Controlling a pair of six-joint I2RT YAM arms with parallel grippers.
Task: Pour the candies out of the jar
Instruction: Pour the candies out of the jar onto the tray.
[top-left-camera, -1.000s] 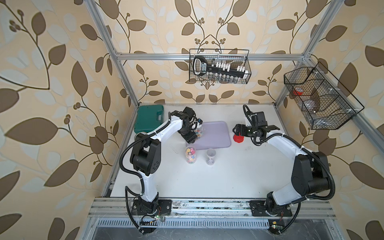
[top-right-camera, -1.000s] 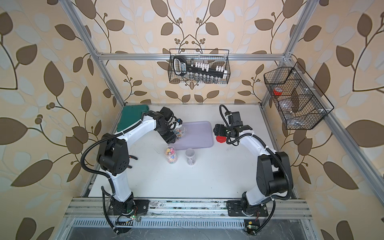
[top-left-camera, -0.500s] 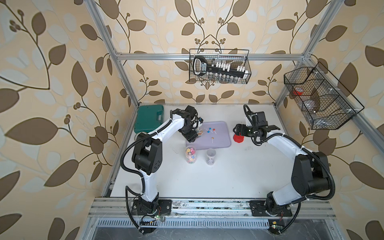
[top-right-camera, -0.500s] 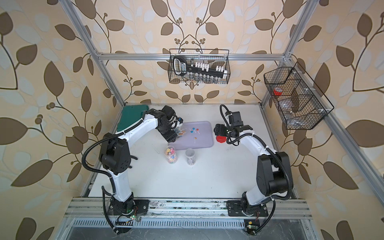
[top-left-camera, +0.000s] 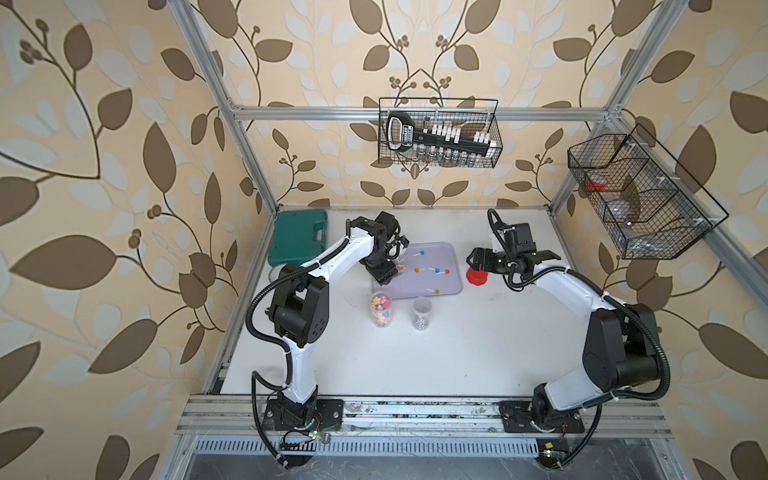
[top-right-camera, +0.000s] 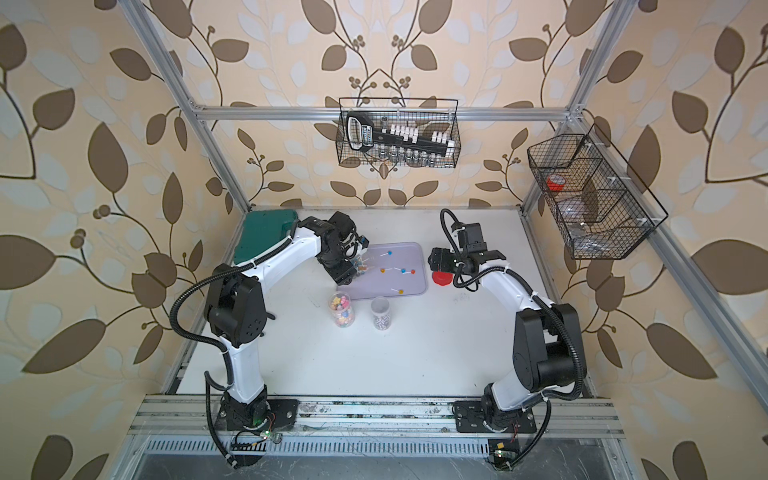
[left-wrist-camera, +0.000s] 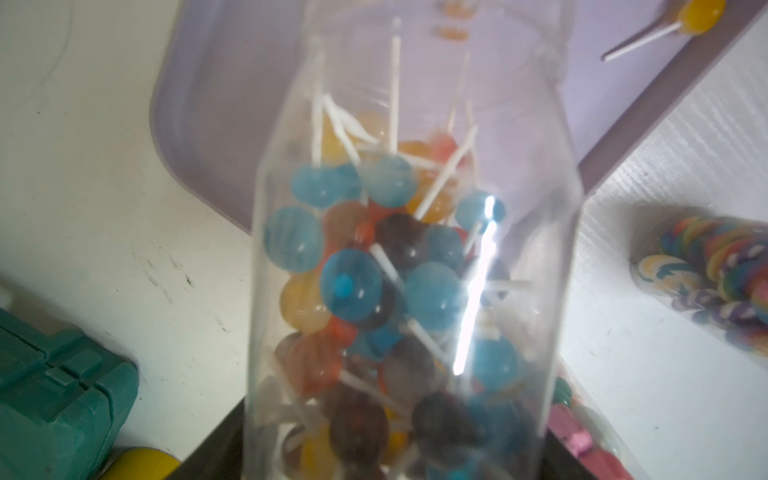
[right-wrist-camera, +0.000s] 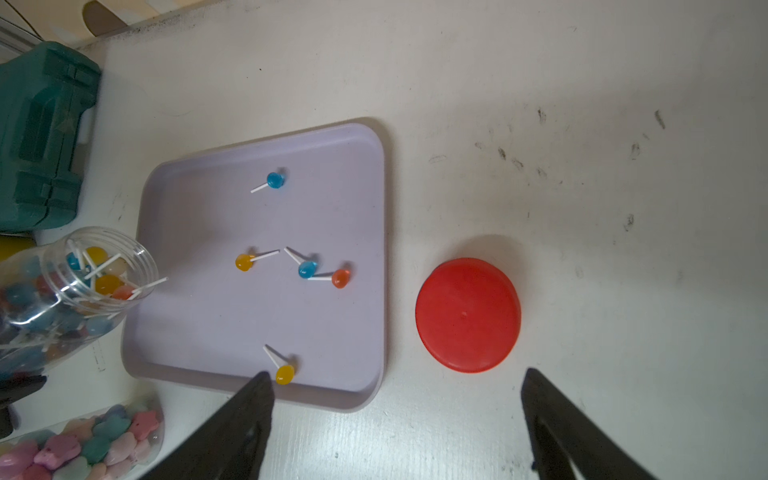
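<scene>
White tabletop (top-left-camera: 457, 353), clear jar (left-wrist-camera: 415, 249) of lollipops (left-wrist-camera: 351, 282)

The white worktop (top-left-camera: 457, 353) carried a lilac tray (top-left-camera: 442, 255), a red lid (top-left-camera: 476, 276) just beside it, a green case (top-left-camera: 297, 237), a star-candy jar (top-left-camera: 381, 309) and a dark-candy jar (top-left-camera: 422, 313).

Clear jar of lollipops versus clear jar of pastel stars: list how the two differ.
The clear lollipop jar is tilted, mouth towards the lilac tray; the clear star jar stands upright on the white table. The left gripper clamps the lollipop jar; nothing holds the star jar. The lollipop jar holds round sweets on white sticks; the star jar holds pastel stars. Both are transparent cylinders.
</scene>
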